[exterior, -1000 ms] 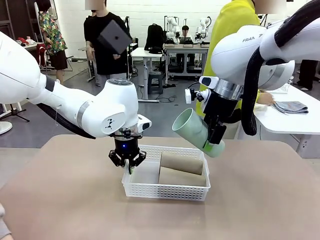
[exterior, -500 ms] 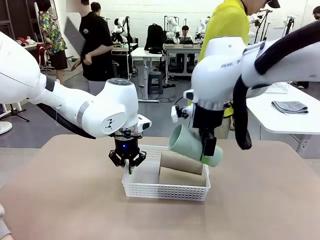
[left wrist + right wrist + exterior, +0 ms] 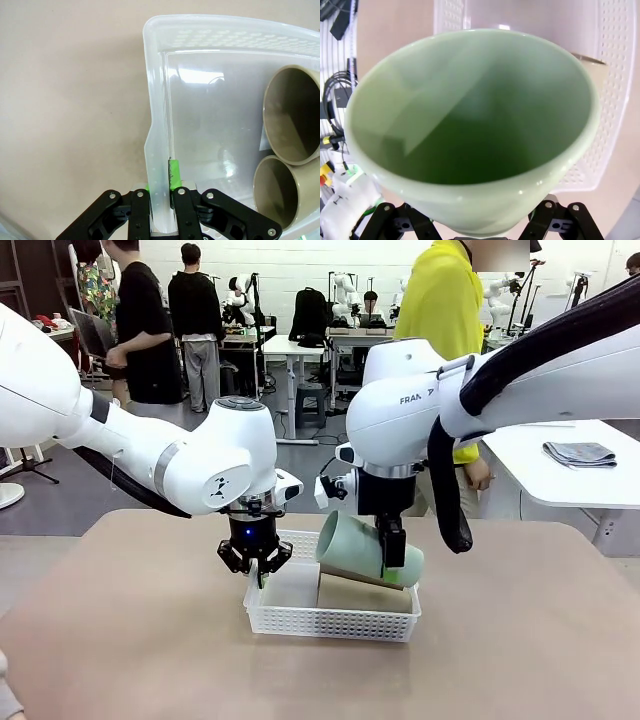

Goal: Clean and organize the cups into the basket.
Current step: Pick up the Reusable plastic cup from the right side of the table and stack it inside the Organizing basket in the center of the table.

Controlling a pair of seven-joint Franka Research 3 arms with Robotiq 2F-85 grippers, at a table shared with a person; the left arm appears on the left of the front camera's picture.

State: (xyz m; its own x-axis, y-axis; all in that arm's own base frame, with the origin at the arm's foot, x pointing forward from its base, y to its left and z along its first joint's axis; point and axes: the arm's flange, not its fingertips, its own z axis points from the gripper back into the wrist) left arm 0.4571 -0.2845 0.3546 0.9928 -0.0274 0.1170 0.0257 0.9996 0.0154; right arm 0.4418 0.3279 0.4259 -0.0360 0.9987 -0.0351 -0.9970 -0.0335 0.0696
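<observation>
The white perforated basket (image 3: 300,620) sits mid-table with two taupe-brown cups (image 3: 365,597) lying on their sides in its right half; their mouths (image 3: 295,115) face the left wrist camera. My left gripper (image 3: 256,565) is shut on the basket's left wall (image 3: 159,165), one green pad inside, one outside. My right gripper (image 3: 392,545) is shut on the pale mint green cup (image 3: 358,547), holding it tilted, mouth to the left, just above the brown cups. The right wrist view looks into the green cup (image 3: 470,130), with the basket wall (image 3: 615,90) behind it.
A person in a yellow top (image 3: 445,310) stands at the far side of the tan table (image 3: 150,660). A white side table (image 3: 570,475) with a folded cloth stands at the right. Bare basket floor (image 3: 210,125) lies left of the brown cups.
My right arm has carried the green cup leftward and down, from above the basket's right end to just over the brown cups. The left gripper has stayed on the basket wall.
</observation>
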